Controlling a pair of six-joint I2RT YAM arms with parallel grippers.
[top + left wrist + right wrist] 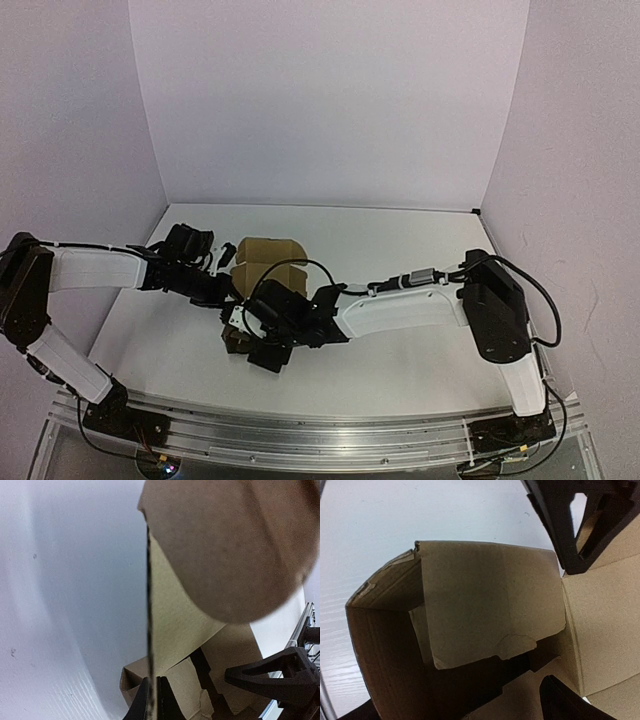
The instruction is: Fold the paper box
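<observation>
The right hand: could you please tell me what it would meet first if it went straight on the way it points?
Probably the paper box: its folded flap lies straight ahead of the open right hand, though depth is unclear.

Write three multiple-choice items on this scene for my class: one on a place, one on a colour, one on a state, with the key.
1. Where is the paper box?
A. In the far right corner
B. Near the middle of the table
C. Hanging over the near edge

2. What colour is the paper box?
A. White
B. Blue
C. Brown

3. What state is the left gripper in?
A. Shut on a thin panel of the paper box
B. Wide open, clear of everything
C. Shut on nothing, high above the table

Key:
1 B, since the top view shows it about midway across the white surface.
2 C, since every view shows plain brown cardboard.
3 A, since the left wrist view shows the panel's edge running straight down between the closed fingers.
</observation>
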